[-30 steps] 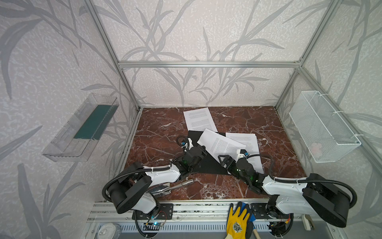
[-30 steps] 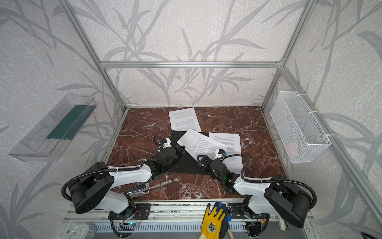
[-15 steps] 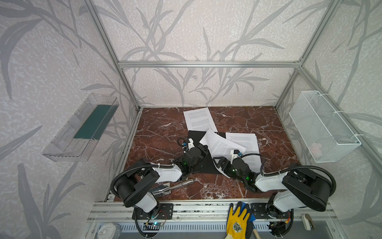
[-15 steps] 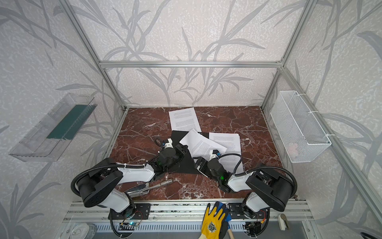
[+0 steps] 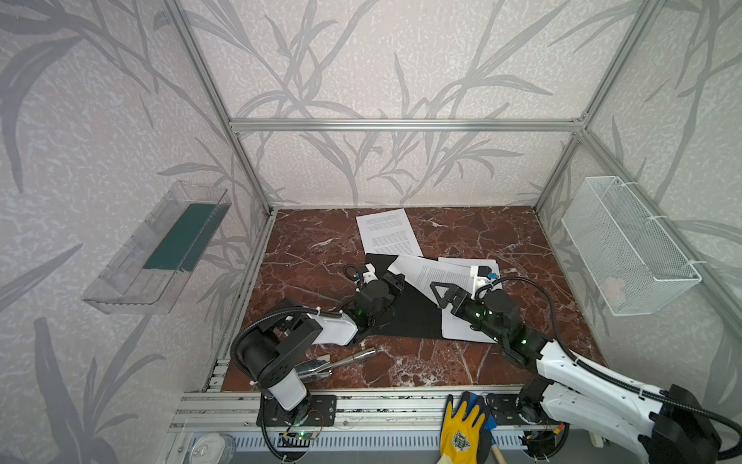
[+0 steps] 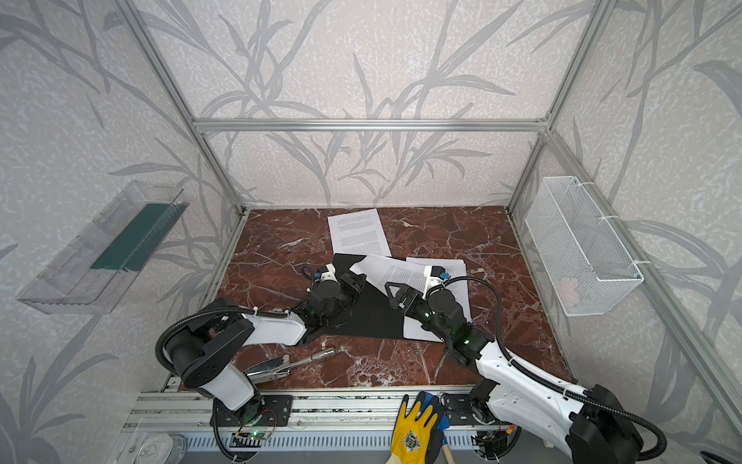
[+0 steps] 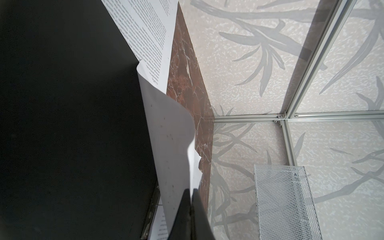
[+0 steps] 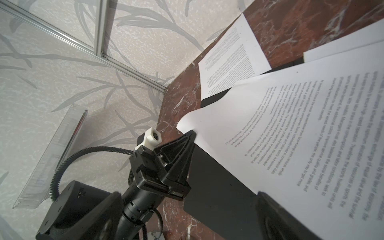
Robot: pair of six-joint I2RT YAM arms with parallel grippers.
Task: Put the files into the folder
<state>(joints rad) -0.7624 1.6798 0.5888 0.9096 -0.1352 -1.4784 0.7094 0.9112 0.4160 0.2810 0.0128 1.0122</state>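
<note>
Curled white printed sheet over the black-lined folder, pinched by left gripper; right gripper spread.

Sheets are matt white paper; folder inside matt black. Tabletop glossy marble-look. Basket white wire mesh, tray clear plastic.

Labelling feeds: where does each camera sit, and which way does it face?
Top views: high at the front, looking down on the tabletop; left arm and right arm show.
Left wrist: looks along the left pincer, shut on a sheet.
Right wrist: low near the folder, facing the left pincer.
Shared: both wrist views show that sheet.
</note>
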